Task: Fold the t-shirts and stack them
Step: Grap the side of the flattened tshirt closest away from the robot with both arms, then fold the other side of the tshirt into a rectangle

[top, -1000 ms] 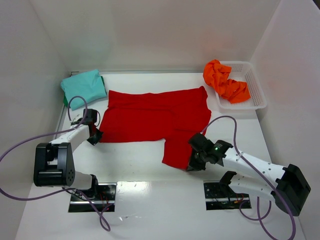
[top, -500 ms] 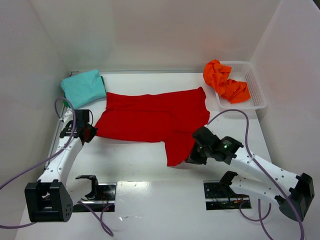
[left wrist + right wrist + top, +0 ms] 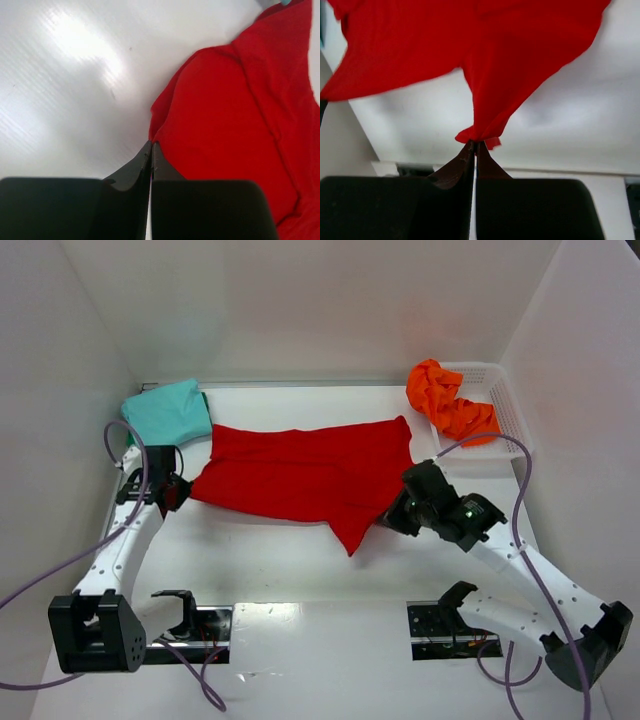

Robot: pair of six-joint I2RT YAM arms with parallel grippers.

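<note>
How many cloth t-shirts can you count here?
4: bright red cloth t-shirt spread mid-table, teal cloth t-shirt folded far left, green cloth t-shirt under the teal one, orange cloth t-shirt crumpled in white plastic mesh basket; more may be hidden.

Top view is taken from above and behind the arm bases, tilted down and forward; the whole table (image 3: 300,570) is covered from afar. Each wrist view is taken at close range along its own fingers: left gripper (image 3: 151,147), right gripper (image 3: 475,145). The red t-shirt (image 3: 300,475) is shared by all three views.
</note>
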